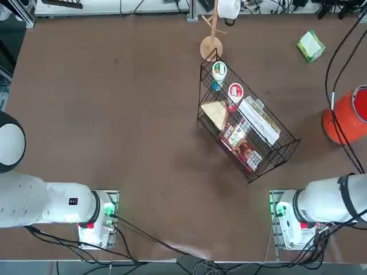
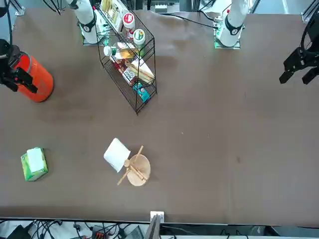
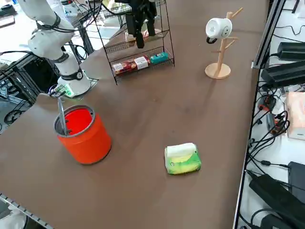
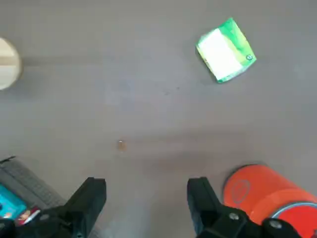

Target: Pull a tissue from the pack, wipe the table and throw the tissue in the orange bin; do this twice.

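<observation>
The counter is bare of loose tissues; the orange bin stands near the green pack. The right gripper hovers high, jaws wide and empty. It should descend squarely over the pack's pale face and pinch only the top sheet.

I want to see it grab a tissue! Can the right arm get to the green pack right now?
Probably yes. The pack lies alone on bare table, nothing on it. The right gripper hangs open above, beside the bin.
</observation>
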